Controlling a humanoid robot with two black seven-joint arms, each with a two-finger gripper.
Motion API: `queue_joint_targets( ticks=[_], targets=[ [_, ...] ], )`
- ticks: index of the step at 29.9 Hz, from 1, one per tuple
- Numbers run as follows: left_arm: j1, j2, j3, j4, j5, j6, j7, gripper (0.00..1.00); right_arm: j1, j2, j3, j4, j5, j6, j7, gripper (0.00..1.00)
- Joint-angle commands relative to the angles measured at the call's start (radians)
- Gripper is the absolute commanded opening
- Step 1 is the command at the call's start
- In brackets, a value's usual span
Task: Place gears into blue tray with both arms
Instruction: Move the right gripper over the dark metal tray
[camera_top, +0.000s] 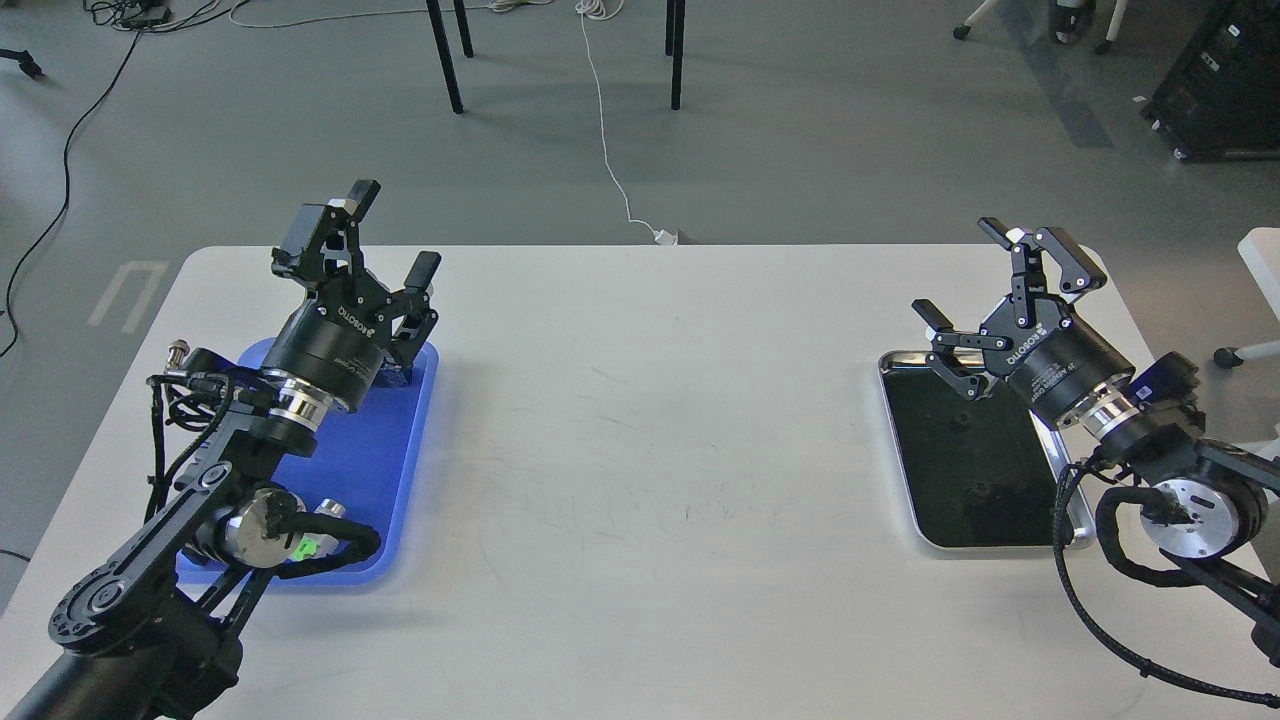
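The blue tray (372, 455) lies at the table's left side, and my left arm covers much of it. Above the tray's far end, my left gripper (395, 232) is open with nothing between its fingers. Over the far end of a silver tray at the right, my right gripper (962, 272) is open too and holds nothing. I cannot make out the gears: only a white-and-green item and a dark blue one show in the blue tray, and the silver tray's black inside is too dark to tell.
The silver tray with the black inside (905, 470) lies at the table's right, partly under my right arm. The white table (650, 430) spans the view between the trays. Chair legs (447, 60) and a white cable (605, 140) are on the floor beyond.
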Motion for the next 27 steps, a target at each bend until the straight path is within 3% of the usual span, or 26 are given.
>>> queue_joint_targets(
  ticks=[1,11,14,21,27],
  targets=[
    [0.001,-0.016,0.011,0.000,0.006,0.001,0.000,0.98,0.002,-0.006,0.001,0.001,0.003,-0.008,0.000,0.99],
    [-0.042,-0.017,0.015,0.057,0.000,-0.002,0.007,0.98,0.020,-0.027,-0.007,0.003,-0.017,0.004,0.000,0.99],
    [-0.059,-0.010,0.015,0.075,0.003,-0.008,0.007,0.98,0.066,-0.084,-0.021,0.003,-0.113,0.010,0.000,0.99],
    [-0.084,-0.019,0.019,0.095,0.010,0.001,0.006,0.98,0.327,-0.294,-0.204,0.012,-0.713,0.128,0.000,0.99],
    [-0.075,-0.022,0.045,0.091,0.009,0.002,-0.003,0.98,0.707,-0.329,-0.533,-0.041,-1.171,0.154,0.000,0.99]
  ],
)
